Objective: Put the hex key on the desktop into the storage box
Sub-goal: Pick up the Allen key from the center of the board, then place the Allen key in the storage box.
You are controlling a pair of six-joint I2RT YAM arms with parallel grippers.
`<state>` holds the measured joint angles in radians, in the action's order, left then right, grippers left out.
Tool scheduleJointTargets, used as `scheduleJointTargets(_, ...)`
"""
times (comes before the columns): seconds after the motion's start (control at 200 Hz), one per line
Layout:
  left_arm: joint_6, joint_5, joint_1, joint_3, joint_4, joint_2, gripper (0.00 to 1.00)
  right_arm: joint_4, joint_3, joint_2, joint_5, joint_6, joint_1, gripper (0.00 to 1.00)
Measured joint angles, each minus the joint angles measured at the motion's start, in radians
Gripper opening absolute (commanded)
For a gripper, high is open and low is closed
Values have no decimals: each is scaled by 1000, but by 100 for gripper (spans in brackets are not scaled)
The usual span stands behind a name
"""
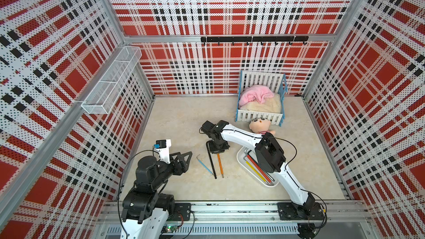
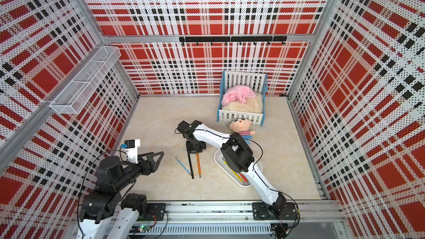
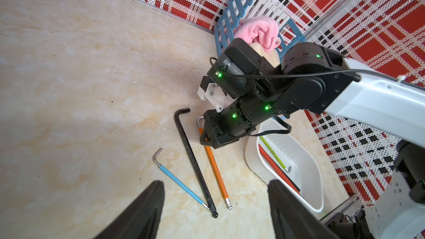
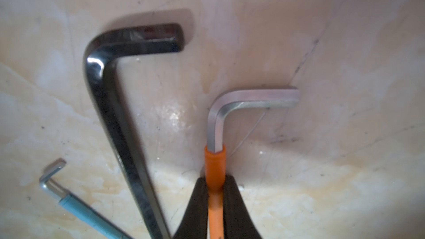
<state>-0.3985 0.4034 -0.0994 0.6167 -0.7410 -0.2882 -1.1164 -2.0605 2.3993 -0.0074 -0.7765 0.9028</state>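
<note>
Three hex keys lie side by side on the beige desktop: a blue-sleeved one, a long black one and an orange-sleeved one. My right gripper points down at the desktop. It is shut on the orange hex key's sleeve, just below its bare metal bend. The white storage box sits right of them, partly under my right arm. Red, yellow and black keys lie inside it. My left gripper hovers open, left of the keys.
A white-slatted toy crib with a pink blanket stands at the back right. A plush doll lies in front of it, close to my right arm. A wire-mesh basket hangs on the left wall. A black hook rail runs along the back wall.
</note>
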Motion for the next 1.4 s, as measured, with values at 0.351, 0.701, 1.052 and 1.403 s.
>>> scheduleJointTargets(0.351,0,0,0,0,0,0,76,-15,-5,-54,43,20,-20,0)
scheduleJointTargets(0.701,0,0,0,0,0,0,76,-47,-24,-183,76,80,-53,0)
scheduleJointTargets(1.052,0,1,0,0,0,0,76,-1,246,-507,83,273,-142,0)
scheduleJointTargets(1.403,0,2,1,-1,0,0,76,108,667,-790,72,531,-195,0)
